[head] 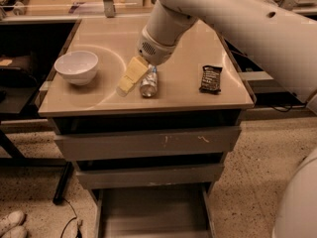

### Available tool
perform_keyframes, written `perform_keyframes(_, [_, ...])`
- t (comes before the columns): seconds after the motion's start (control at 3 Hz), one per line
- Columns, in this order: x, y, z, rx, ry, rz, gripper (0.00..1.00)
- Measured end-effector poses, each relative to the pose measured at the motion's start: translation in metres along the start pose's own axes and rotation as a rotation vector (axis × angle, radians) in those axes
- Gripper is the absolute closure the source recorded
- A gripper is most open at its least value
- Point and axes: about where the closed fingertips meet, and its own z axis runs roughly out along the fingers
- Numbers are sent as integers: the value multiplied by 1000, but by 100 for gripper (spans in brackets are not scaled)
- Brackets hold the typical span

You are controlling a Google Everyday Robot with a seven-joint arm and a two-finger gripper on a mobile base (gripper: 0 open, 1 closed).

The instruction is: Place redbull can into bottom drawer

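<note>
Shiny metal redbull can [148, 83] beside matt cream plastic gripper [128, 82] on glossy tabletop [183, 94].

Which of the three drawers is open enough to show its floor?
The bottom drawer: its grey floor shows, while the two above show only fronts. The hand is over the tabletop, at the redbull can.

gripper [131, 80] beside redbull can [148, 82], bottom drawer [153, 213] open

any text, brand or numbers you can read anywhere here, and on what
No text can be read.
redbull can: bluish patches only, no lettering legible.
dark snack packet: pale print, too blurred to read.
white bowl: no marking seen.
gripper, low over the tabletop at the can: no label seen.
</note>
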Motion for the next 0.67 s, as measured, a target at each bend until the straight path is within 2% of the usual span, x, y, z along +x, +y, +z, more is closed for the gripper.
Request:
perform_keyframes(0.33, [0,-20,12,12,-11,65,0])
perform_keyframes(0.67, [2,-41,27,25,-6,173,0])
